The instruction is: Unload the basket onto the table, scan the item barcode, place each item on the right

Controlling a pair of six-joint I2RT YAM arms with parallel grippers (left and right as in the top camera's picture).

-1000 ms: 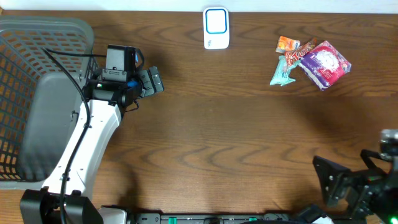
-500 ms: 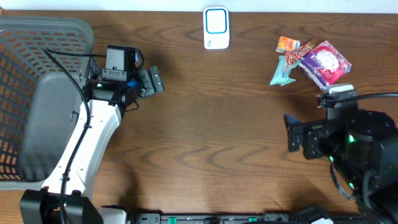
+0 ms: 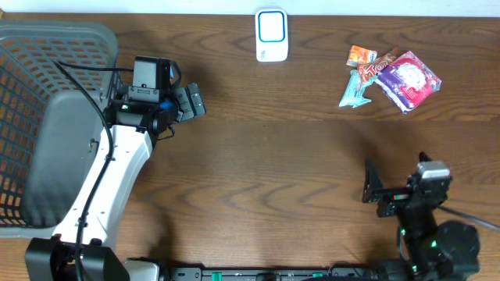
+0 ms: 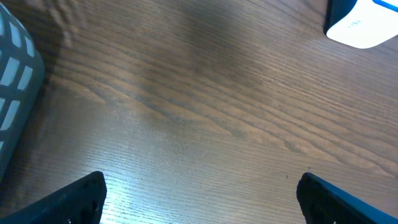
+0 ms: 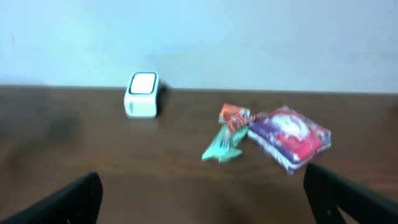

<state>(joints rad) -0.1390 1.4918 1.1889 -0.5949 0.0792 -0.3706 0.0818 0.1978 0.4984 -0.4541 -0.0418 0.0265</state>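
The purple and pink glossy snack packet (image 3: 408, 80) is lying flat at the far right of the dark brown wooden table (image 3: 297, 156). A red-brown candy bar wrapper (image 3: 376, 67) is touching its left edge, a small orange sachet (image 3: 360, 55) is sitting just beside that, and a teal crinkled wrapper (image 3: 354, 90) is lying at the pile's left side. The white box-shaped barcode scanner (image 3: 272, 35) with a blue-rimmed window is standing at the table's far edge, well apart to the left of the pile. The right gripper (image 5: 202, 186) is hanging over the front right of the table, well short of the packets, facing both pile and scanner, its fingers spreading wide and holding nothing. The left gripper (image 3: 191, 102) is hovering over bare wood on the left, its fingers likewise standing wide apart and empty, near the grey plastic mesh basket (image 3: 47, 39).
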